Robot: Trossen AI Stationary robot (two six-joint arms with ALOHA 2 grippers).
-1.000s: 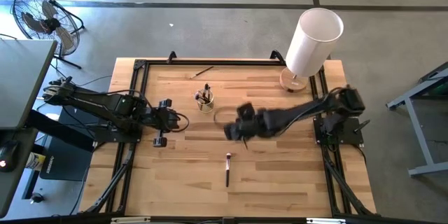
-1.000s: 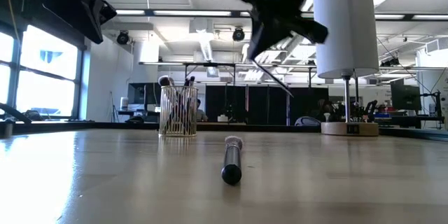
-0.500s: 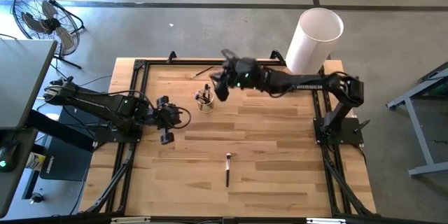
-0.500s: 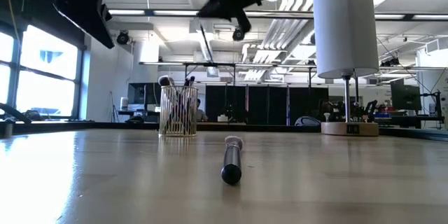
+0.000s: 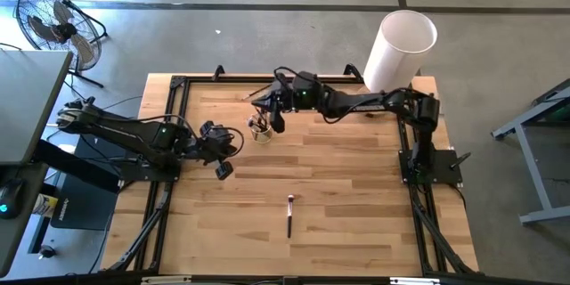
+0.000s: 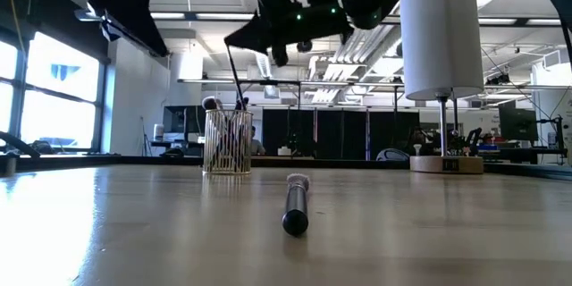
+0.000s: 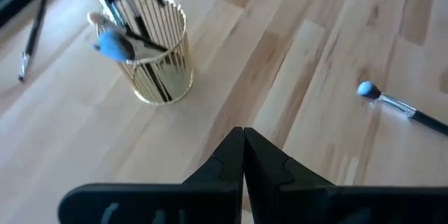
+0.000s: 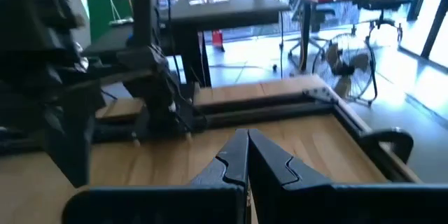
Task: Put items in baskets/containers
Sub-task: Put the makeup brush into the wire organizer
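The right gripper, fingers pinched on a thin brush, hangs above the cup. The left wrist view shows the left gripper closed, empty, near the cup.

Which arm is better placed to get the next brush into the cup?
Right. The right gripper hovers just above the cup, apparently shut on a thin brush angled down toward it. The left gripper is shut, empty, off to the cup's side.
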